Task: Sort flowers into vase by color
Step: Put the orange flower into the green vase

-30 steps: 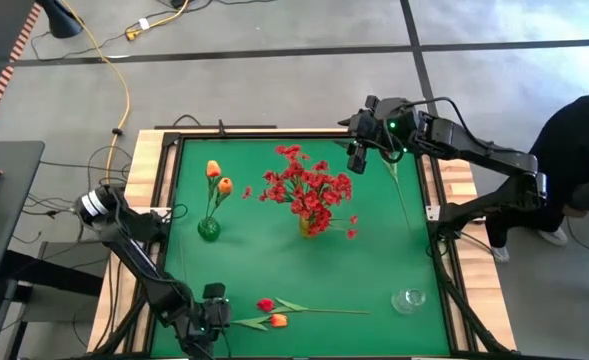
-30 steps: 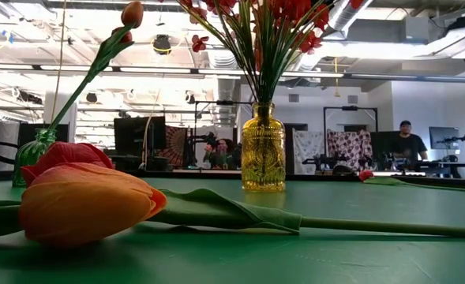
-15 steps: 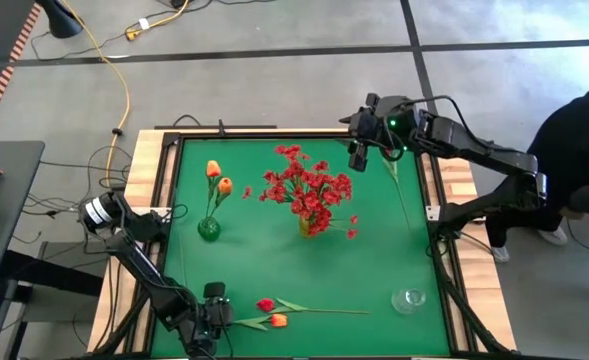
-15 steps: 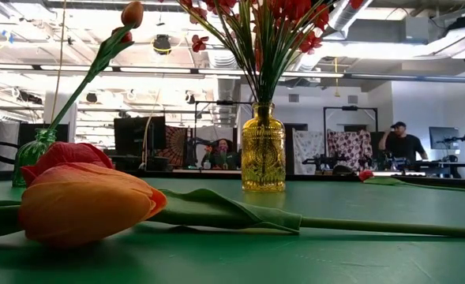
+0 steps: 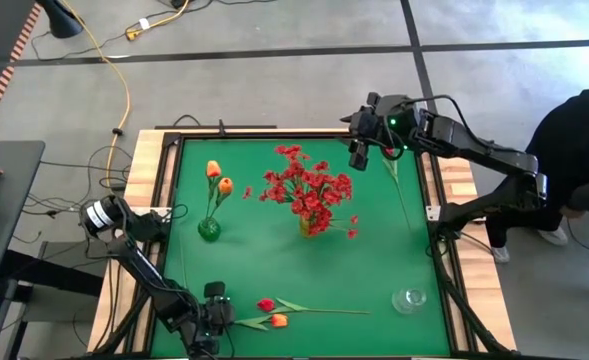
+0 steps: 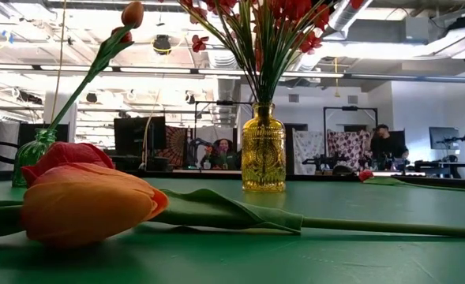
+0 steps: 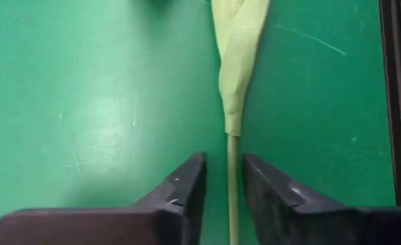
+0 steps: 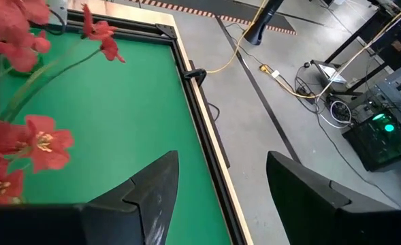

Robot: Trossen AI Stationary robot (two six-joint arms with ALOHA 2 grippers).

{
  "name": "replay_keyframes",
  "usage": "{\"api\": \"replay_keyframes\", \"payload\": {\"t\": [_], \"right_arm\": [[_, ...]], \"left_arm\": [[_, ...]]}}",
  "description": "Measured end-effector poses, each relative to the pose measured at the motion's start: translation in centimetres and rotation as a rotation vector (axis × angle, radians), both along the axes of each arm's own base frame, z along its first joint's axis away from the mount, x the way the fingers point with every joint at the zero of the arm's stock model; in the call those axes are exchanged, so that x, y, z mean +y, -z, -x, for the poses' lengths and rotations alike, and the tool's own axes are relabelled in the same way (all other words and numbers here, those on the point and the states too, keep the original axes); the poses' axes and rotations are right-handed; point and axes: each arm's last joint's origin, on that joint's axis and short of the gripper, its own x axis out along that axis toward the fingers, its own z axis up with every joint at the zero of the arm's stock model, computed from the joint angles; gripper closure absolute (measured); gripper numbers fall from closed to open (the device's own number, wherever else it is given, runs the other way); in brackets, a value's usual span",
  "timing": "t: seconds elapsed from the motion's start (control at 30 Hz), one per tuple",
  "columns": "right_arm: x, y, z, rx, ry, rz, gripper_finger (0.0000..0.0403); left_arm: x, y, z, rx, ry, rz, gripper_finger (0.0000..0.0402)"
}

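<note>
Left gripper (image 7: 217,197) sits low at the near edge of the green felt table (image 5: 374,260); I read its fingers (image 7: 183,190) as narrowly parted, straddling the thin stem (image 7: 231,177) of a lying flower without visibly clamping it. Right gripper (image 5: 358,155) hangs over the far right corner with its jaws spread wide, holding nothing.

Surroundings: black frame rail around the felt, with grey floor and a yellow cable (image 5: 124,90) beyond the left side. A person (image 6: 386,143) stands in the room behind the table.

Containers, three in all:
- Amber patterned glass bottle vase (image 6: 263,158), table centre, holding the bunch of small red blossoms (image 5: 306,190); these spread widely and lie between the two arms.
- Small green glass vase (image 5: 209,229), left of centre, holding two orange tulips (image 5: 218,177).
- Clear glass vase (image 5: 409,300), near right corner; I cannot see any flower in it.

Loose flowers, three lying on the felt:
- Orange tulip (image 5: 278,321) and red-pink bud (image 5: 265,305) side by side near the front edge, just beside the left gripper.
- One long green stem (image 5: 402,195) along the right side, by the right gripper.
</note>
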Motion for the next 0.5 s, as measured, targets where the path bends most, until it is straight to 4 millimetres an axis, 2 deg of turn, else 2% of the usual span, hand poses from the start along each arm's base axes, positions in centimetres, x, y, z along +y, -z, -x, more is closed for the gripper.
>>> {"api": "replay_keyframes", "payload": {"t": [0.17, 0.33, 0.5], "right_arm": [[0.0, 0.0, 0.0, 0.0, 0.0, 0.0, 0.0154], [0.0, 0.0, 0.0, 0.006, -0.005, 0.009, 0.0154], [0.0, -0.1, 0.0, 0.011, -0.02, 0.039, 0.0154]], "left_arm": [[0.0, -0.1, 0.0, 0.006, -0.031, 0.026, 0.0391], [0.4, -1.3, 0.1, -0.055, -0.072, 0.024, 0.0399], [1.8, -4.5, 0.1, -0.119, -0.057, 0.021, 0.0401]]}}
